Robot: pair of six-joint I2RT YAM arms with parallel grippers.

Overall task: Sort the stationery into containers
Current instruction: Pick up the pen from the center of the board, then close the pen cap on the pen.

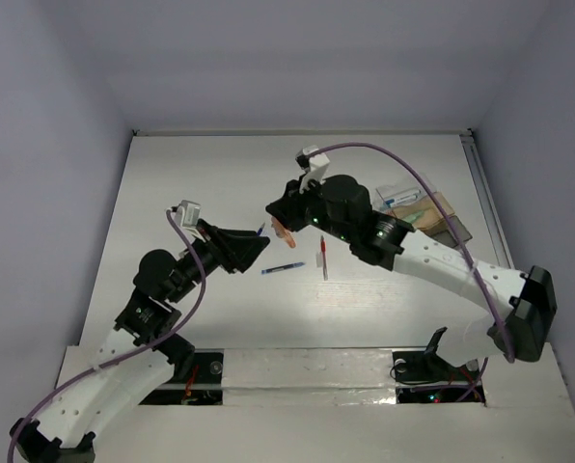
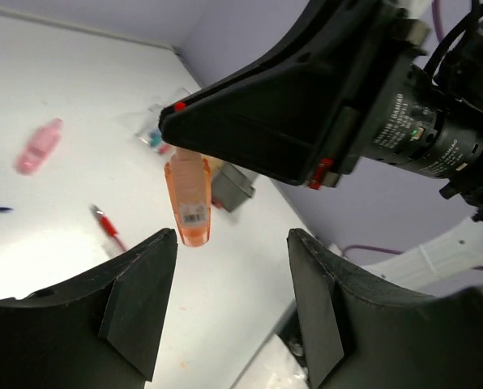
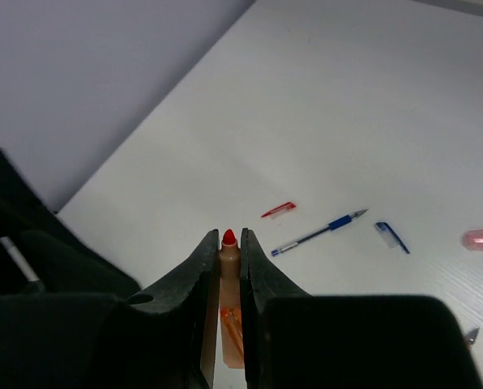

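Observation:
My right gripper [image 3: 229, 233] is shut on an orange translucent marker [image 3: 229, 251] with a red tip, held above the table. The left wrist view shows that marker [image 2: 188, 199] hanging from the right gripper, its barcode end just above my left gripper [image 2: 233, 243], whose jaws stand open and empty. From above, the left gripper [image 1: 260, 243] sits close beside the right gripper [image 1: 280, 224]. On the table lie a blue pen [image 1: 283, 268], a red pen [image 1: 323, 258], a blue cap [image 3: 391, 237], a red cap [image 3: 278, 210] and a pink piece [image 2: 39, 147]. The containers [image 1: 424, 208] stand at the right.
The right arm [image 1: 442, 265] arches over the table's right half, with its purple cable looping above it. The left arm [image 1: 157, 289] reaches in from the near left. Grey walls close off the table's far and side edges.

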